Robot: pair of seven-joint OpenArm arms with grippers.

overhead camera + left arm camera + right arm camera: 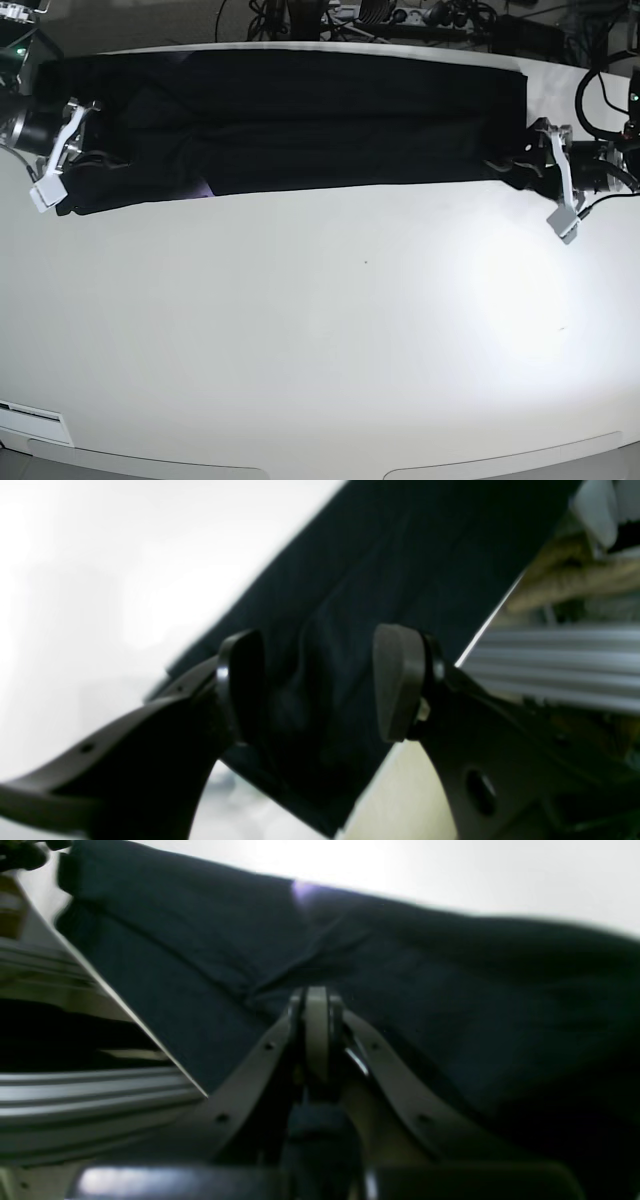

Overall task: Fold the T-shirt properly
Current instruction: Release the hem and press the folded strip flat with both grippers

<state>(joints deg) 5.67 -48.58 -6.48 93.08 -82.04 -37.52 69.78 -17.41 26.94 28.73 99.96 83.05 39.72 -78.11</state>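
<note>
Look at the base view and you see the T-shirt [300,120] stretched as a long dark band across the top of the frame, lying on the white counter [320,330] and running almost from the left edge to the right. Its lower border is a fairly straight line, and a small purple patch [205,187] peeks out along that border toward the left. Your right hand [62,150] sits at the upper left of that view, at the shirt's left end; your left hand [556,180] sits at the upper right, at the shirt's right end. In the right wrist view the right hand [316,1005] has its fingers pressed flat together in the centre of the frame, with the black fabric [400,990] in view around them, though whether they are pinching any of the cloth or are clear of it is hard to make out. A faint purple spot [302,890] shows near the top edge of the fabric there. In the left wrist view the left hand [320,680] is spread, one pad [245,680] left of centre and the other [397,680] right of centre, with a rumpled fold of the shirt [350,580] showing in the gap between them; the picture is blurred, and you cannot tell whether either pad touches the cloth.
</note>
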